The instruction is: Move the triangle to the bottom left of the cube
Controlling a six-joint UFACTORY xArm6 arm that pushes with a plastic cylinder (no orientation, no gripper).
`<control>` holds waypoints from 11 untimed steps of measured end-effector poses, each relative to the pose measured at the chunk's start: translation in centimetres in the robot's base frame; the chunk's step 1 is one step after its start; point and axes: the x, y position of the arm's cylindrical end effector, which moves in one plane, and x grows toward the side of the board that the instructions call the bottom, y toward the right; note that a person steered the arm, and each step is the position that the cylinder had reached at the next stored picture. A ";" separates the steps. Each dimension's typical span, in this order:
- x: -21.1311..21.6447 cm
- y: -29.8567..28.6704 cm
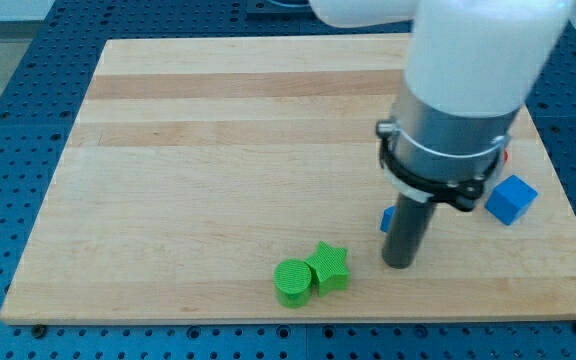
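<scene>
Tip [399, 264] down on the wooden board [208, 150], bare rod only, nothing held and nothing to open or close; no block touching it as far as visible. Placed right of the two green blocks, with a clear gap to the nearer one.

Nearest the view's bottom: green cylinder [292, 282] and green star [329, 267], pressed side by side, the star just left of the tip. Neither belongs to the task.

Further up, a sliver of a blue block [387, 219] showing at the rod's left edge, mostly hidden behind the arm; shape not determinable, possibly the triangle, not confirmed. Right of the arm, blue cube [511, 199], sitting free near the board's right edge. A trace of a red block [506, 156] above it, almost wholly hidden by the arm.

Handling assessment: blocks appear small, rigid, light plastic, ribbed surface; expected to slide readily on smooth wood and to pivot if pushed off-centre. No gripping possible; contact to be made against a flat face, in line with the middle, opposite the intended direction. Sloped triangle faces likely to deflect the rod sideways.

Target spot below-left of the cube presently bare board, the rod standing further left.
</scene>
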 end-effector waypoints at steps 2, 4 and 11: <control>-5.1 -4.2; -2.5 0.3; -0.1 3.3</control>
